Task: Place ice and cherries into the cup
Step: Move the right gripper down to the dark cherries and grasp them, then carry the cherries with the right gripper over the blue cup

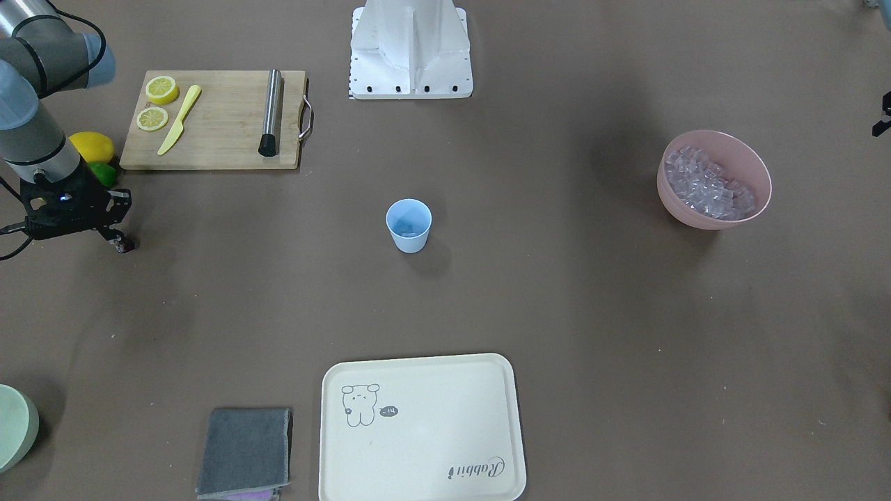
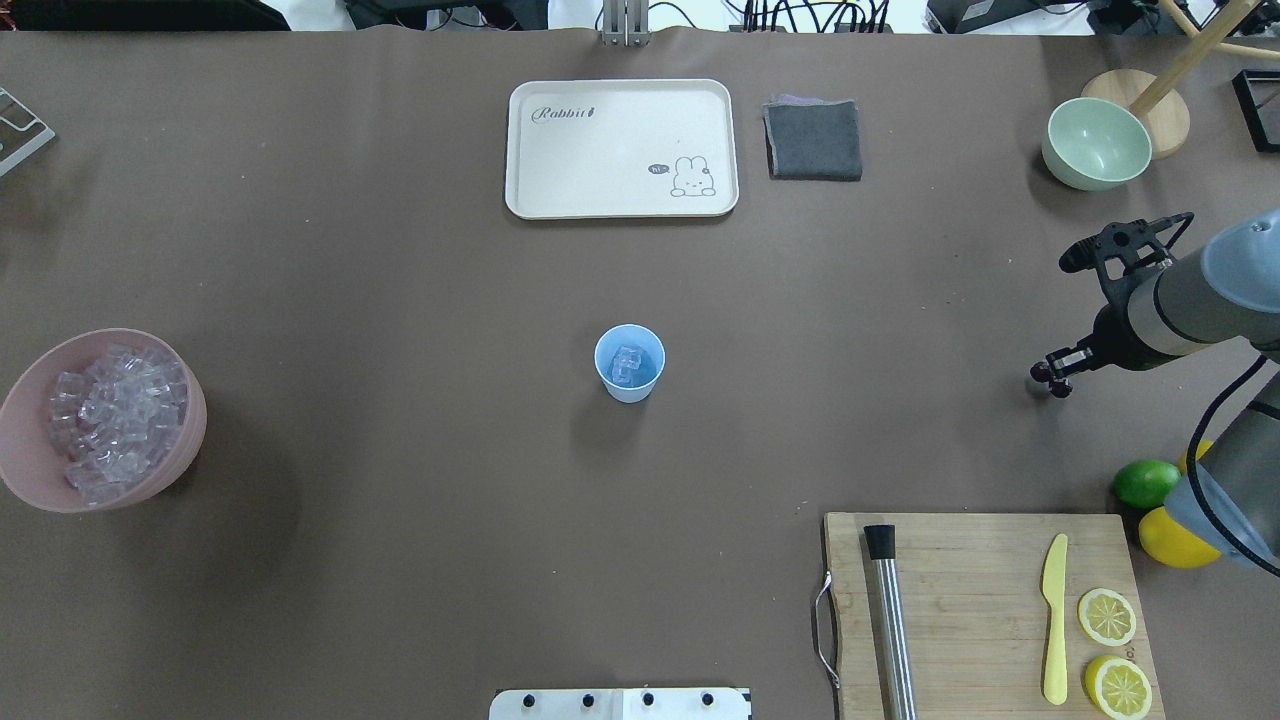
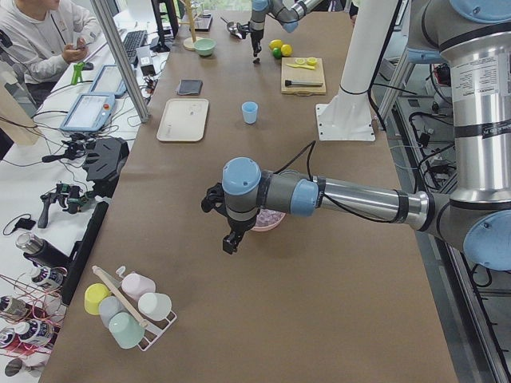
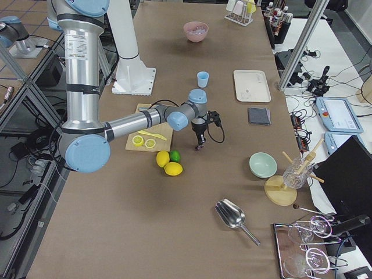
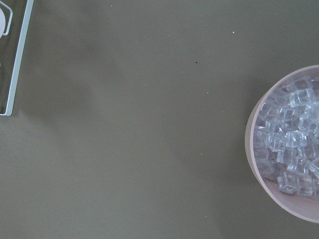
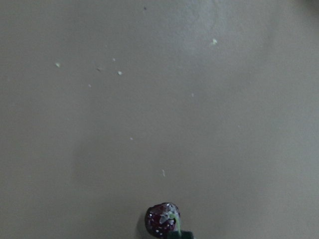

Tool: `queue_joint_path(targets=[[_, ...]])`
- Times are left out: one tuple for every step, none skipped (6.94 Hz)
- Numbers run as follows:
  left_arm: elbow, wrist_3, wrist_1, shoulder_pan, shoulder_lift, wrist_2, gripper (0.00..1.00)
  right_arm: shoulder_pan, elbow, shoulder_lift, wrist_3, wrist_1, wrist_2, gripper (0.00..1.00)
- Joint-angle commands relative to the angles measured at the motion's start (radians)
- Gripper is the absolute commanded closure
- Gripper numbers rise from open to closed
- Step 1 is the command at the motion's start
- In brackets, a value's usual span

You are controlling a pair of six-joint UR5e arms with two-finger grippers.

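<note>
Pinching the cherries (image 6: 162, 220) at their tips, the right fingers (image 2: 1065, 360) hang low over the brown tabletop (image 2: 400, 300), well apart from the light blue cup (image 2: 632, 392), which stands upright and alone at mid-table. Seen from overhead, the cup lies straight across from the fruit toward the robot's left, at about the same depth on the table, with nothing standing between the two; a sideways carry, then a release over the open mouth, looks to be the move in hand. A cube or two of ice (image 2: 628, 364) already sit in the cup's bottom, so the ice half of the job appears done and the cherries are what remains. In the right wrist view one glossy dark red fruit with a scrap of green stem shows at the lower edge; its twin cannot be made out. On the cup's other side, well apart, the pink bowl (image 2: 193, 440) holds the heaped supply of cubes, and the left fingers (image 3: 230, 241) hover just beyond that bowl, farther from the cup than the right ones; whether they are spread or pressed together cannot be told. The mouth is narrow, so the drop calls for the fingers centred above the rim
</note>
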Motion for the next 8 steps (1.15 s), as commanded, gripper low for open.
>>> queue_joint_path(targets=[[0.001, 0.000, 0.000, 0.001, 0.000, 0.000, 0.01, -0.003, 0.011, 0.111, 0.204, -0.040, -0.001, 1.00], [0.001, 0.000, 0.000, 0.001, 0.000, 0.000, 0.01, -0.007, 0.011, 0.206, 0.378, -0.058, -0.006, 1.00], [0.001, 0.000, 0.000, 0.001, 0.000, 0.000, 0.01, -0.045, 0.012, 0.294, 0.567, -0.060, -0.024, 1.00], [0.001, 0.002, 0.000, -0.001, 0.000, 0.000, 0.01, -0.070, 0.019, 0.384, 0.675, -0.153, -0.045, 1.00], [0.001, 0.002, 0.000, -0.001, 0.000, 0.000, 0.01, -0.119, 0.014, 0.523, 0.705, -0.375, -0.088, 1.00], [-0.001, 0.003, 0.000, -0.001, 0.000, 0.000, 0.01, -0.173, 0.005, 0.661, 0.783, -0.583, -0.140, 1.00], [-0.002, 0.003, 0.000, -0.001, 0.002, 0.000, 0.01, -0.216, -0.009, 0.723, 0.869, -0.607, -0.168, 1.00], [-0.001, 0.003, 0.000, -0.001, 0.002, 0.002, 0.01, -0.253, -0.044, 0.773, 0.930, -0.606, -0.203, 1.00]])
